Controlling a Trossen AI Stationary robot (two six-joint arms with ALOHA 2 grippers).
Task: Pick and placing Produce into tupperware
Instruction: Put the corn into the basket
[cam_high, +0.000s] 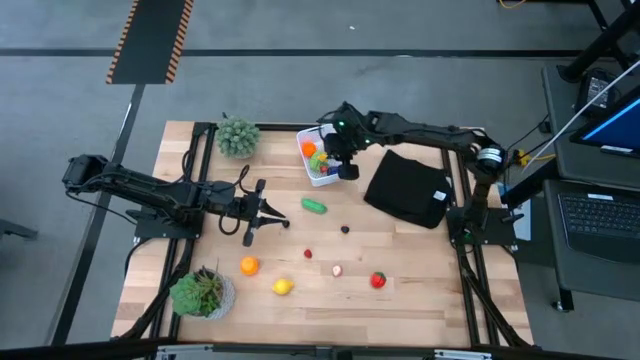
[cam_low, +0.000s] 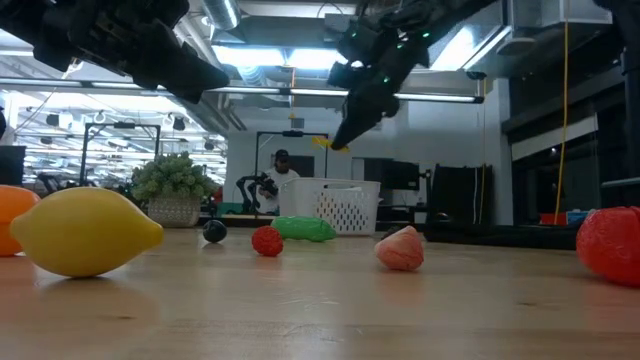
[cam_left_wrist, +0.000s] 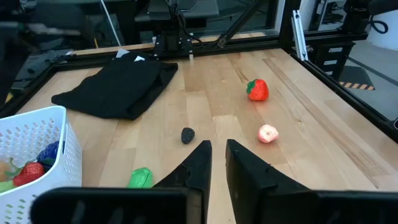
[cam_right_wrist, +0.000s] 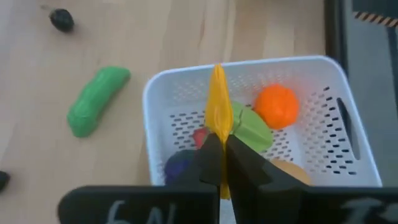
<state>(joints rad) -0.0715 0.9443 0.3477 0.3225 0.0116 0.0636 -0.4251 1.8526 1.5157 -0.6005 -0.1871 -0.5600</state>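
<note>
The white tub stands near the table's far edge and holds several toy pieces, among them an orange one, a green one and a red one. My right gripper hangs over the tub, shut on a thin yellow piece. My left gripper is slightly open and hovers at mid-table, left of the green cucumber. Loose on the wood lie a dark berry, a small red piece, a pink piece, a strawberry, an orange and a lemon. My right gripper pinches the yellow piece between its two fingers at one end. The rest sticks out past the fingertips. The fingers come from above, slanting down. The piece is lifted clear, above the tub's open top.
A black folded cloth lies right of the tub. One potted plant stands at the far left, another at the near left corner. A person shows in the room behind the table in the low view.
</note>
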